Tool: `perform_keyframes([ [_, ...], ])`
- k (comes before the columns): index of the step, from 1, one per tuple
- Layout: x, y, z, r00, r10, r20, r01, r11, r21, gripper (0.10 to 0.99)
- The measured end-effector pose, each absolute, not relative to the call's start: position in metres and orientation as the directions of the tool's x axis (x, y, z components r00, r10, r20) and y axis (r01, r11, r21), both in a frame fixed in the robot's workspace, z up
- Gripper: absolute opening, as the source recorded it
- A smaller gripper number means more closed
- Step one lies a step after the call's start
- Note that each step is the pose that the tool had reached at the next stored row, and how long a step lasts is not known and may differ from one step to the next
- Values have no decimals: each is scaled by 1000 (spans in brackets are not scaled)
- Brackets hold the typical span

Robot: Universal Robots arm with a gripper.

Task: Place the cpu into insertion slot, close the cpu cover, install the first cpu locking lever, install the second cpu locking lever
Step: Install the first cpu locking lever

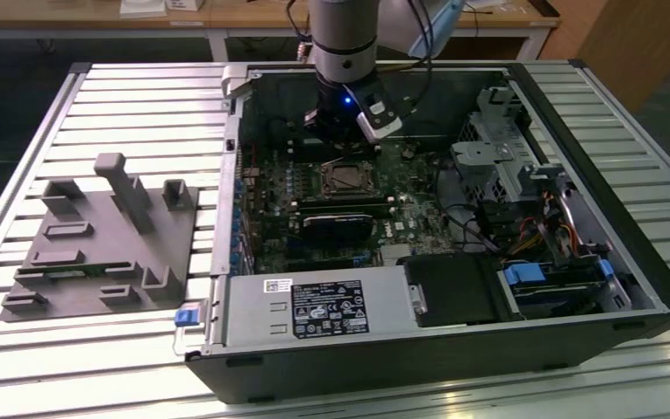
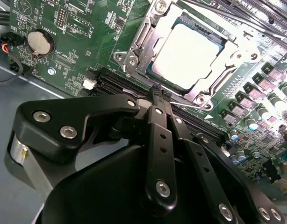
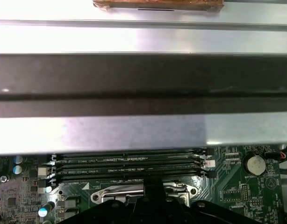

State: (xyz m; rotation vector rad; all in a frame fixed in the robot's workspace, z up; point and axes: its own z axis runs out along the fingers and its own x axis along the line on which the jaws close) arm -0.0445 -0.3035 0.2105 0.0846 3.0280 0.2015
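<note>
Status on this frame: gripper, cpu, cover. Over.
Gripper shut, empty. Tips by the insertion slot, over the memory slots. Cpu seated, cpu cover down around it.

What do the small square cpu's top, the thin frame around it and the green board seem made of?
The small square cpu: pale grey metal top, shiny, with a bright white glare. The thin silvery cpu cover frame: bare shiny metal, perhaps steel; its edges glint. The green motherboard: probably lacquered laminate, glossy, with fine pale print.
</note>
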Motion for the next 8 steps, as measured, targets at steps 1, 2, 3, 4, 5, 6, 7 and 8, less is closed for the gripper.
perform_keyframes([
  [1, -46, -304, 210, -992, 62, -109, 47, 990, 135, 106],
  [2, -48, -304, 209, -991, 62, -117, 46, 990, 136, 106],
  [3, -50, -304, 209, -990, 62, -125, 45, 990, 137, 106],
  [4, -51, -304, 208, -989, 62, -132, 44, 990, 137, 106],
  [5, -52, -304, 208, -988, 62, -139, 43, 990, 138, 106],
  [6, -52, -304, 208, -987, 62, -145, 42, 990, 138, 106],
  [7, -53, -303, 207, -987, 62, -150, 41, 990, 138, 106],
  [8, -53, -303, 207, -986, 62, -152, 41, 990, 139, 106],
])
